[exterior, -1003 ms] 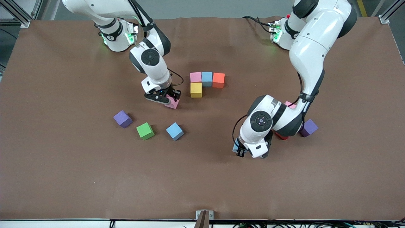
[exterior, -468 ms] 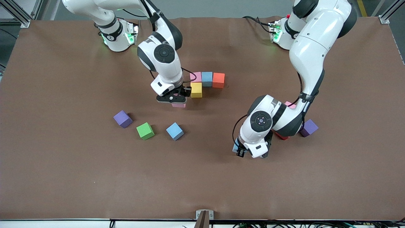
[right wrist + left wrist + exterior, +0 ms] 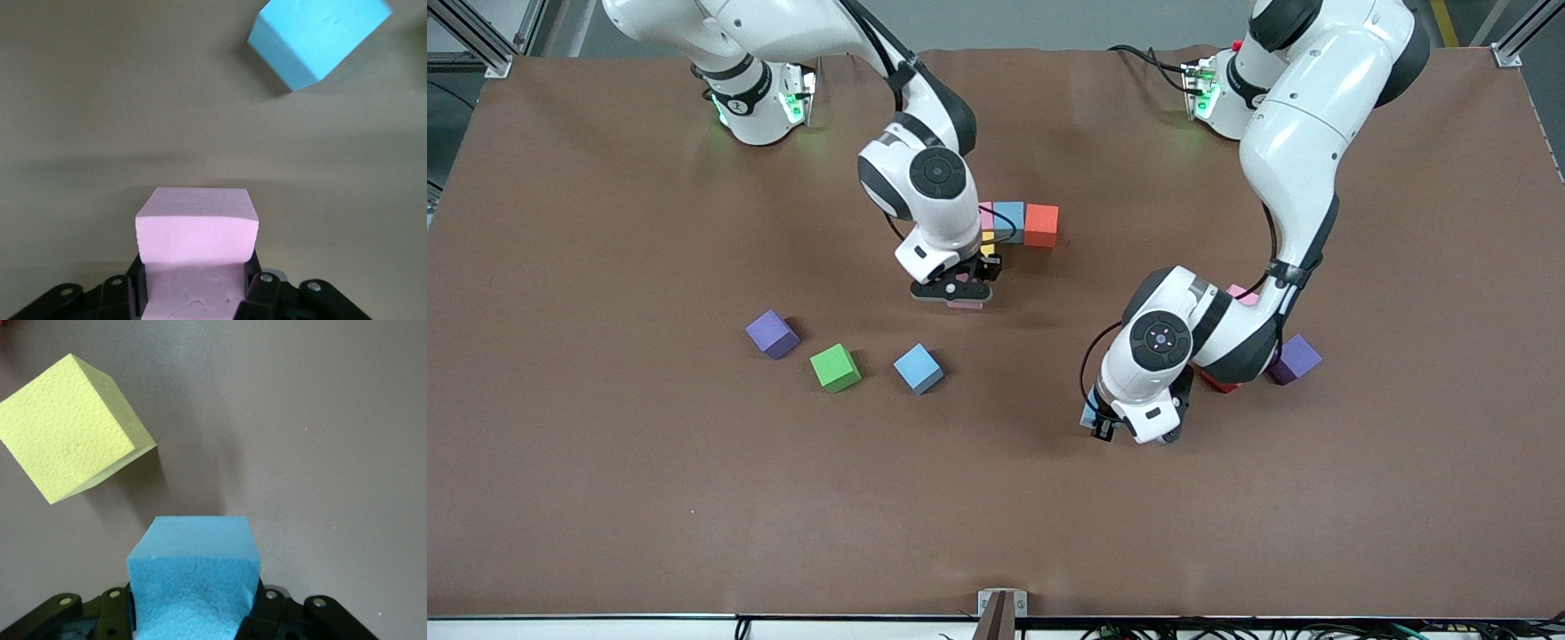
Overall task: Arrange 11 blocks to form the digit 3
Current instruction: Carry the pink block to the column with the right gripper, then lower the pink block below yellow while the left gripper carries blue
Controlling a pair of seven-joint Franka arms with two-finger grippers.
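The right claw [image 3: 963, 296] is shut tight on a pink cube [image 3: 197, 230]. It hangs just over the desk [image 3: 605, 498], right by the yellow cube [image 3: 988, 240] of the started digit 3. That is likely the spot where the pink cube should go, so it can begin the middle row.

The figure so far has a pink cube [image 3: 986, 215], a light blue cube [image 3: 1009, 220] and an orange cube [image 3: 1041, 225] in a touching row, with the yellow one under the pink end.

The left claw [image 3: 1104, 425] is shut on a light blue cube [image 3: 193, 583] and hangs low over the desk toward the left arm's end, waiting its turn. A yellow cube [image 3: 73, 427] lies near it.

A green cube [image 3: 835, 367] and a light blue cube [image 3: 919, 368] lie loose, nearer the front camera, ready to be picked.
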